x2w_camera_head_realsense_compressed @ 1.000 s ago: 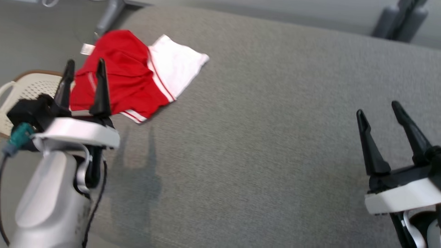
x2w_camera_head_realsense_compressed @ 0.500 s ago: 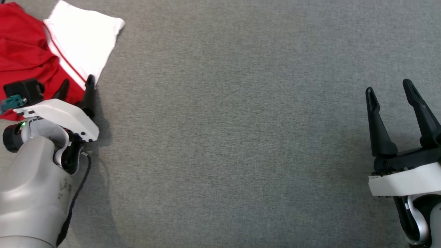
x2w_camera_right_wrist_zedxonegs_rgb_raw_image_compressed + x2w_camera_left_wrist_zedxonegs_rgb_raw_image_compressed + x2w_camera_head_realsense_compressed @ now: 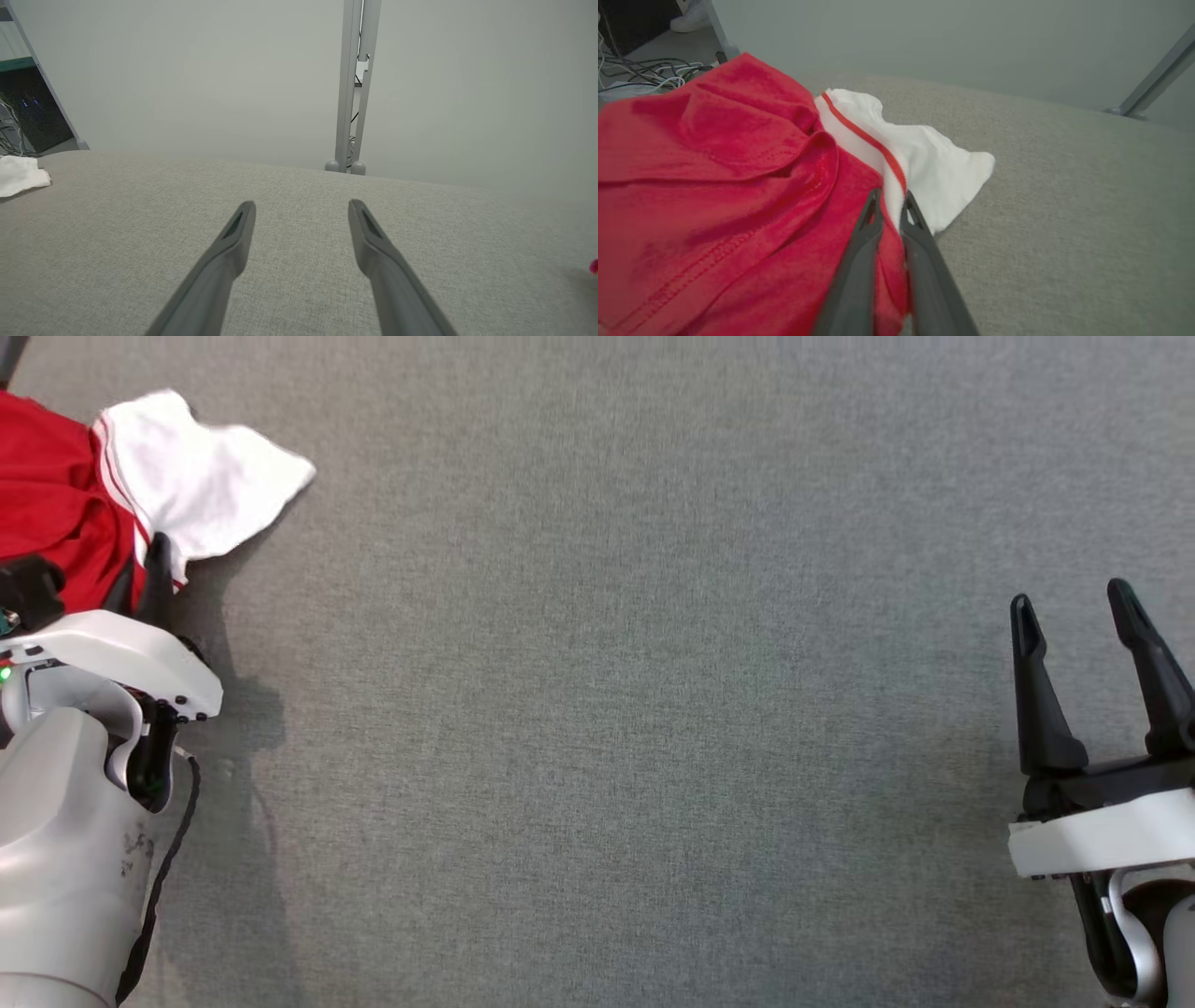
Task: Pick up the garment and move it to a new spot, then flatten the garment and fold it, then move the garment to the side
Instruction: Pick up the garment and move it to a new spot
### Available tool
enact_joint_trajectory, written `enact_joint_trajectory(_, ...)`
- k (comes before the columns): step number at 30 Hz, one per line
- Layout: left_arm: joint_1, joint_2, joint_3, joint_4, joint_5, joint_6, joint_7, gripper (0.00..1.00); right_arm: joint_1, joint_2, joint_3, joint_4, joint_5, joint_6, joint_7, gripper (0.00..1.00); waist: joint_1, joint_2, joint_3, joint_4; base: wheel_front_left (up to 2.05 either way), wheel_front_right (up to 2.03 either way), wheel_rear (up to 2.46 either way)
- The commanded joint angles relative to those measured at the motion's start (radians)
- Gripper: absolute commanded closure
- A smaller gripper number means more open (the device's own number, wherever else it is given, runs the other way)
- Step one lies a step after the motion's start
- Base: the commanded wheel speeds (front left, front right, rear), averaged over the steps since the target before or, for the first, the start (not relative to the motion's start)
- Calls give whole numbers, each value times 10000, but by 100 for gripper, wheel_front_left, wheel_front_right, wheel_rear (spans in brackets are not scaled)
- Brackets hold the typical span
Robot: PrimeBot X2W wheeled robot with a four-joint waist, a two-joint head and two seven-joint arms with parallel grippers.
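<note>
garment (image 3: pixel 65 504): upper left, bunched
left gripper (image 3: pixel 891 200): pinching its red-white seam; nearer arm
right gripper (image 3: pixel 1072 597): spread, empty, well apart, lower right

The left tool (image 3: pixel 892 195) is pinched tight — the right tool (image 3: pixel 1071 595) spread wide.

Legible markings: none found.
Dark specks on the left forearm (image 3: pixel 65 877), at 8 o'clock in the head view, are too small to read; the garment (image 3: pixel 714 186) shows plain cloth.
</note>
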Motion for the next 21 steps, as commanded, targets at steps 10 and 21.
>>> enact_joint_trajectory(10,2495,124,400,-3509,534,687,-250,100,901,124,-99,587,265,2,-302,0,0,0,-2237,-324,0,0,0)
enact_joint_trajectory(21,6685,174,106,-9679,603,2395,968,100,1791,210,7,653,585,2,-203,0,0,0,-3577,-985,0,0,0)
